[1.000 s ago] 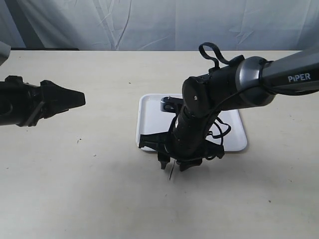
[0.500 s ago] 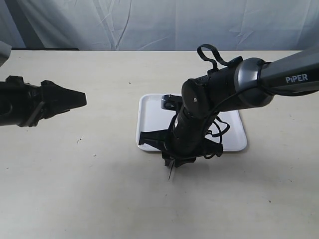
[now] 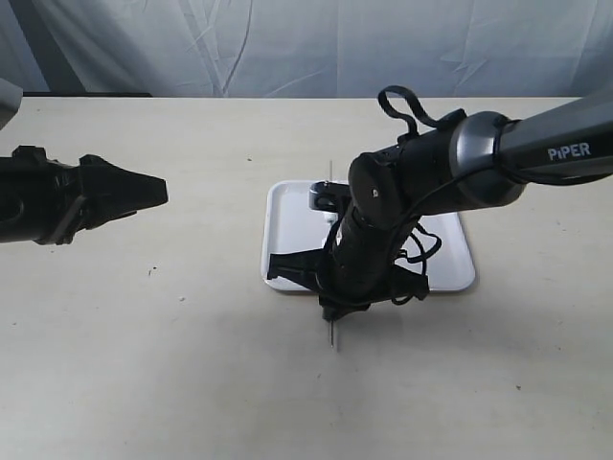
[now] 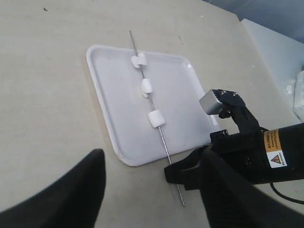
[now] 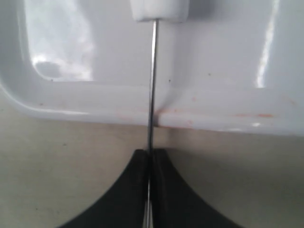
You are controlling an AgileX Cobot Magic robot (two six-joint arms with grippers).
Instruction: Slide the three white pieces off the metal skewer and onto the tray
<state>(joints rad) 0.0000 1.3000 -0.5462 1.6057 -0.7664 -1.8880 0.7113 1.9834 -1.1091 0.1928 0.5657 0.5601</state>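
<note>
The tray (image 4: 118, 95) lies on the table with the metal skewer (image 4: 164, 140) across it, one end reaching past the near rim. The three white pieces (image 4: 137, 59) (image 4: 147, 87) (image 4: 156, 118) are threaded on it over the tray. My right gripper (image 4: 176, 175) is shut on the skewer's overhanging end, just off the rim. In the right wrist view the skewer (image 5: 152, 71) runs from the shut gripper (image 5: 150, 156) to the nearest white piece (image 5: 159, 10). My left gripper (image 3: 158, 192) hovers open, far left of the tray (image 3: 287, 220). The right arm hides the pieces in the exterior view.
The right arm and its cables (image 3: 421, 182) stretch over the tray's middle from the right. A grey cloth backdrop (image 3: 306, 48) bounds the far table edge. Bare tabletop (image 3: 192, 364) lies in front of and left of the tray.
The right gripper's fingers have come together on the skewer's end near the tray's front rim. The left arm has stayed where it was.
</note>
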